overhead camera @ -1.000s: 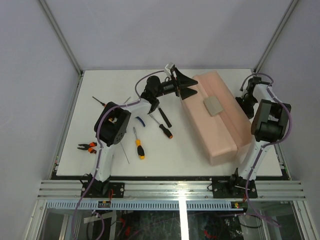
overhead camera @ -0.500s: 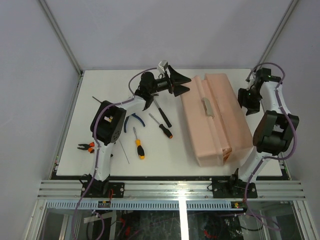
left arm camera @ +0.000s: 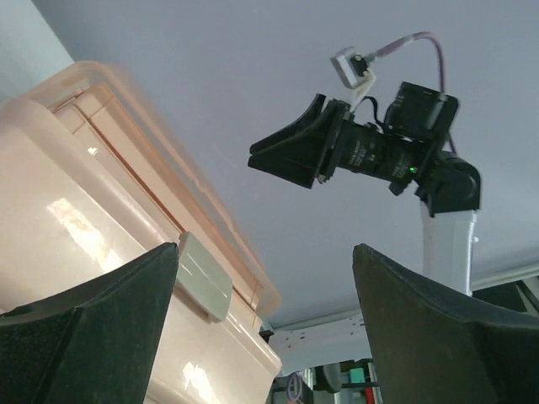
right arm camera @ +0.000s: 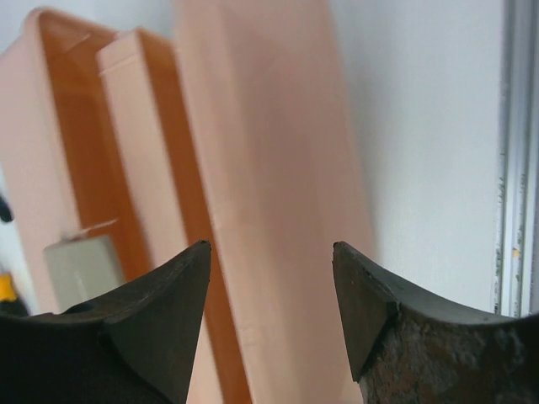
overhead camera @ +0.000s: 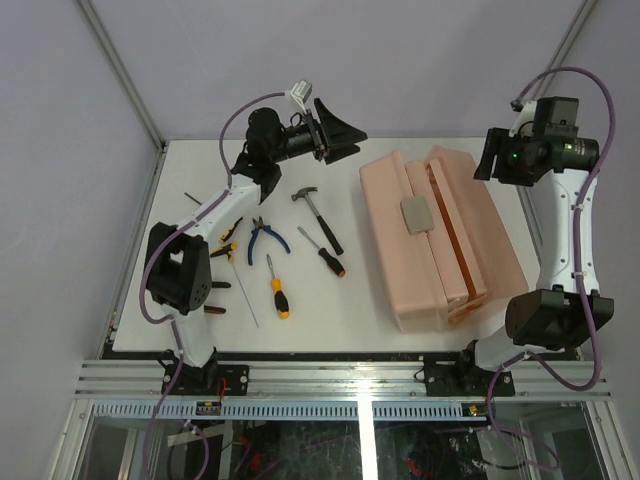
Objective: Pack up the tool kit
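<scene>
**Toolbox on the right of the table, both arms raised off it with grippers released**

We see the salmon-pink toolbox [overhead camera: 400,250] lying on the right half of the table [overhead camera: 330,320]. Its grey latch [overhead camera: 418,214] faces up, and a darker orange gap runs along its right part where the shells stand apart. To its left the tools lie loose on the table: the hammer [overhead camera: 318,213] is nearest, then the orange-black screwdriver [overhead camera: 327,254], the blue-handled pliers [overhead camera: 266,233] and the yellow-black screwdriver [overhead camera: 277,289] nearer us. The left arm reaches up over the far edge. Its left gripper [overhead camera: 356,138] is level, points right toward the toolbox, jaws spread and holding nothing. The right arm stands tall at the far right. Its right gripper [right arm camera: 271,247] points left above the toolbox's far end, fingers apart and empty.
</scene>
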Controlling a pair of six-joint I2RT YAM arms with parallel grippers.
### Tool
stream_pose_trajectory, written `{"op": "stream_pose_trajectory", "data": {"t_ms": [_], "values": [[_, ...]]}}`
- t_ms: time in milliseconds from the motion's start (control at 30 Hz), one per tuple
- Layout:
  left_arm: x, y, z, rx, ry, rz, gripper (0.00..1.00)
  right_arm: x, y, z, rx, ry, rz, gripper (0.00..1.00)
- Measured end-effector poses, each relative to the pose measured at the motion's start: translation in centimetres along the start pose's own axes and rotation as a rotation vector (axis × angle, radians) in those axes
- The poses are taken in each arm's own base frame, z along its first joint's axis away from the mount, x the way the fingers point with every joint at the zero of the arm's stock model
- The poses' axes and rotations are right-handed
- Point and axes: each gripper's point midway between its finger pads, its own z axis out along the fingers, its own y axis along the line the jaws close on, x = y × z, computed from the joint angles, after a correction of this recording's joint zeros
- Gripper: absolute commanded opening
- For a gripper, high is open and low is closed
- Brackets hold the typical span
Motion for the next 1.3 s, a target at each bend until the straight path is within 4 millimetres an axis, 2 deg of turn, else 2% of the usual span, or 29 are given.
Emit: {"op": "stream_pose_trajectory", "data": {"t_ms": [100, 233, 433, 600, 667, 767, 1000, 1133, 1300], "values": [[0.7, -0.5, -0.4, -0.062, 0.011, 0.045, 0.84, 1.1, 2.6, -0.6, -0.042, 0.013, -0.053, 0.67], [1.6, 0.5, -0.5, -0.166, 0.024, 0.095, 0.85, 3.6, 4.9, -1.0, -0.086, 0.057, -0.091, 0.67], [3.5, 3.1, -1.1, -0.341, 0.037, 0.114, 0.88, 5.6, 5.4, -2.8, -0.102, 0.075, -0.09, 0.67], [5.3, 4.7, -0.4, -0.473, 0.028, 0.162, 0.88, 7.2, 5.7, -4.0, -0.125, 0.075, -0.085, 0.67], [5.5, 5.3, 0.2, -0.514, 0.018, 0.177, 0.88, 8.2, 5.6, -4.1, -0.128, 0.089, -0.084, 0.67], [4.7, 6.7, 1.2, -0.578, -0.016, 0.195, 0.88, 10.4, 5.1, -3.9, -0.115, 0.142, -0.083, 0.67], [3.1, 11.5, 4.7, -0.7, -0.07, 0.248, 0.89, 12.7, 3.5, -4.4, -0.035, 0.162, -0.088, 0.68], [4.4, 13.2, 6.0, -0.733, -0.055, 0.284, 0.89, 12.7, 2.2, -5.7, 0.039, 0.113, -0.104, 0.68], [4.9, 12.9, 6.3, -0.74, -0.053, 0.318, 0.89, 11.8, 0.9, -5.8, 0.108, 0.074, -0.138, 0.68]]}}
